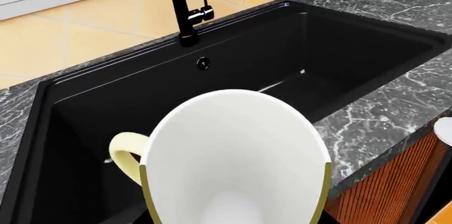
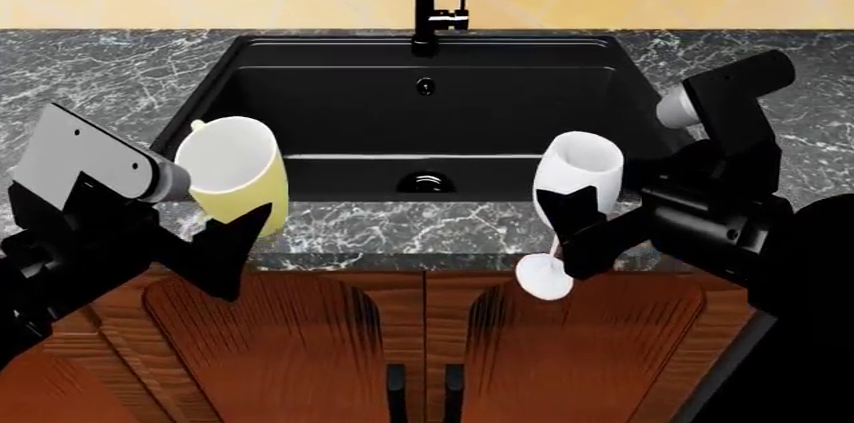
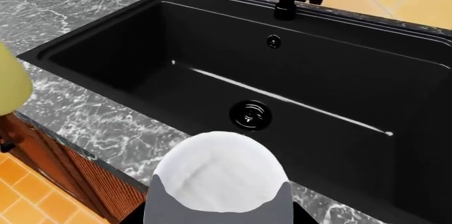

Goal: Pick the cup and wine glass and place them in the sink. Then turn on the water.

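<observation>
Two end effectors hang before the bench (image 2: 120, 63). Left end effector (image 2: 220, 228) grips the cup (image 2: 234, 175); right end effector (image 2: 583, 223) grips the glass (image 2: 577, 178), both near the sink (image 2: 334, 93) front. Only the right wrist view shows the whole drain (image 3: 249, 114).

A matt black sink (image 2: 267, 93) sits in a polished grey counter (image 2: 120, 73) veined like marble, under a glossy black faucet (image 2: 424, 3). The cup (image 2: 234, 178) shows a smooth pale-yellow glaze, the wine glass (image 2: 577, 178) an opaque white finish. Cabinet doors (image 2: 427, 343) below look like reddish, grained wood.
</observation>
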Robot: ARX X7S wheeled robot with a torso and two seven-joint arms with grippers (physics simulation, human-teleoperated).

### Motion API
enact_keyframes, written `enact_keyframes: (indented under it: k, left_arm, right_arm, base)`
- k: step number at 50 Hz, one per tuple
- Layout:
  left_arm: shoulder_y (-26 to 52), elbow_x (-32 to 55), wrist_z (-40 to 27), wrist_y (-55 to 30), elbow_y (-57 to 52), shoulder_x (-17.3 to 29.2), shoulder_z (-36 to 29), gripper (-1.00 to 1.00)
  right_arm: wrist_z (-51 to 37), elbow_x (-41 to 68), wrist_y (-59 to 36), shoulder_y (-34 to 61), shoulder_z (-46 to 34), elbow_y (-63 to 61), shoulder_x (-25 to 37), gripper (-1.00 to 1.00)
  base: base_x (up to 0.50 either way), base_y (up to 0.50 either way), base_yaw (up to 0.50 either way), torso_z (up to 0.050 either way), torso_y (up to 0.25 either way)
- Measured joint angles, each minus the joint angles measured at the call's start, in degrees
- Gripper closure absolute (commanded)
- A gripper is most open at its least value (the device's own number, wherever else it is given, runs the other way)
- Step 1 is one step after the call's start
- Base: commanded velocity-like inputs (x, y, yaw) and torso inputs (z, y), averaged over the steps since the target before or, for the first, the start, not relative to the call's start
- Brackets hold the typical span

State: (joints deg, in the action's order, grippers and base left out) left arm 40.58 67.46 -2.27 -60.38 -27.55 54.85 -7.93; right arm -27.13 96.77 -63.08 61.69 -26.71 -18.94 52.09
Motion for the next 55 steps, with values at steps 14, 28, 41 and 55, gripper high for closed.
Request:
enact_keyframes:
  k: [14, 28, 41, 55]
  left_arm:
    - [-0.5, -0.1, 0.1, 0.6, 0.0, 0.3, 0.2, 1.00]
    - [-0.6, 0.1, 0.1, 0.7, 0.0, 0.5, 0.2, 1.00]
    - [-0.6, 0.1, 0.1, 0.9, 0.1, 0.6, 0.1, 1.00]
    - [-0.5, 0.2, 0.2, 1.0, 0.0, 0.7, 0.0, 1.00]
  right_arm:
    - [-0.5, 0.4, -0.5, 1.0, -0.5, 0.2, -0.3, 1.00]
    - [-0.7, 0.7, -0.4, 1.2, -0.7, 0.2, -0.3, 1.00]
    - [-0.8, 0.9, -0.3, 1.2, -0.8, 0.1, -0.1, 1.00]
    - [-0.8, 1.3, -0.1, 1.2, -0.8, -0.2, 0.3, 1.00]
  base:
    - [0.00, -0.27, 0.00, 0.000, 0.001]
    - [0.00, -0.26, 0.00, 0.000, 0.001]
    - [0.00, -0.27, 0.00, 0.000, 0.002]
    - [0.00, -0.27, 0.00, 0.001, 0.001]
